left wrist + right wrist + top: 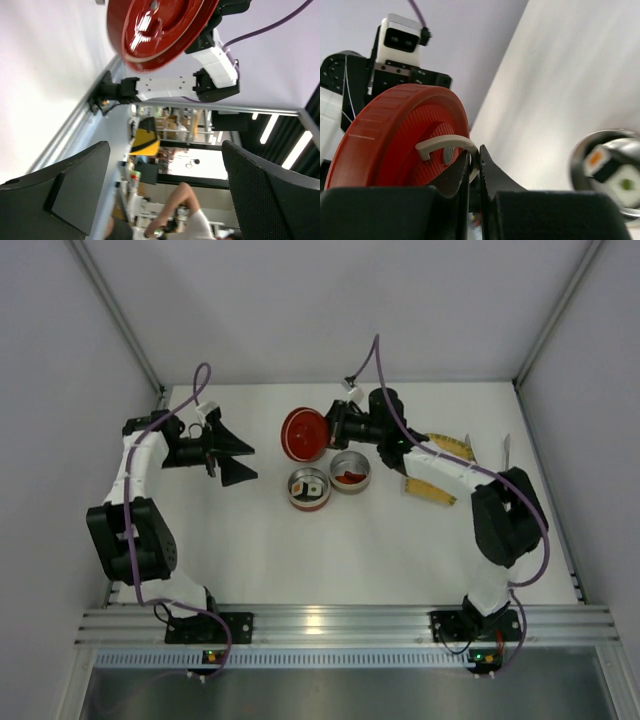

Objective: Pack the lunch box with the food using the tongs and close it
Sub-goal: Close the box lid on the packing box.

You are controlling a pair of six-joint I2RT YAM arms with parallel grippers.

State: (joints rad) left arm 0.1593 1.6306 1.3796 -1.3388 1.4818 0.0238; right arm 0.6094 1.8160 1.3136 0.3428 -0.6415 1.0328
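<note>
The lunch box is two round metal tins and a red lid. One tin (309, 489) holds sushi rolls (607, 170); the other tin (350, 471) holds small red bits. My right gripper (475, 160) is shut on the thin white handle (445, 145) of the red lid (305, 433), which is held on edge well above the table. My left gripper (236, 458) is left of the lid, its jaws wide open with nothing between them. It faces the lid (160, 30). A thin silver sliver (507, 450) right of the mat may be the tongs.
A yellow ribbed mat (440, 472) lies under my right forearm, right of the tins. White walls enclose the table at the back and both sides. The arm bases and a metal rail run along the near edge.
</note>
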